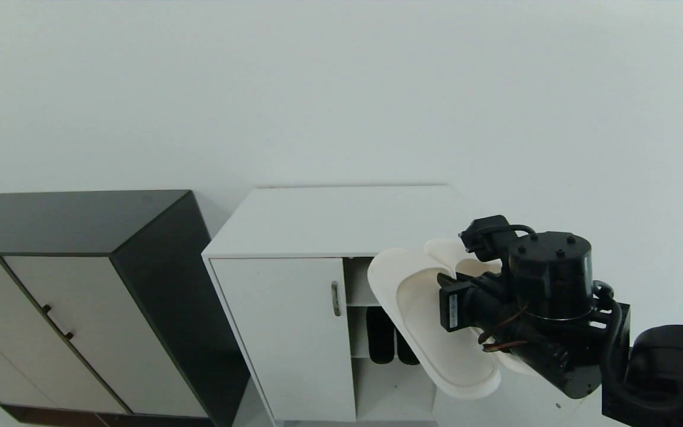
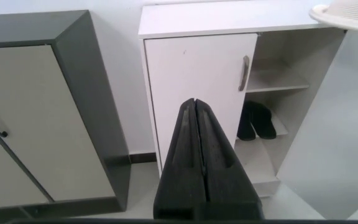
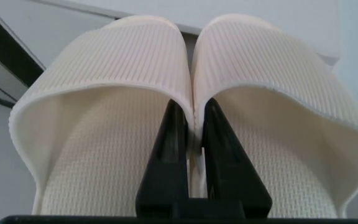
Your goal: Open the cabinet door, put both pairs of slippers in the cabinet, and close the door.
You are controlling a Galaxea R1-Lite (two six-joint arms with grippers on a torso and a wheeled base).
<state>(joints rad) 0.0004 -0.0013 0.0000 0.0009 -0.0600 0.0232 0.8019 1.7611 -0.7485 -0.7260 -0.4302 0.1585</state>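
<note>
Slippers of the white pair (image 1: pixel 430 314) hung pinched together by their inner edges in the right gripper (image 3: pixel 194 124), just before the open right half of the cabinet (image 1: pixel 318 225), long axes slanting up toward the opening. The black pair (image 1: pixel 390 338) stood inside on the middle shelf (image 1: pixel 360 356). The left gripper (image 2: pixel 195 107), pressed together and empty, sat well back from the cabinet.
</note>
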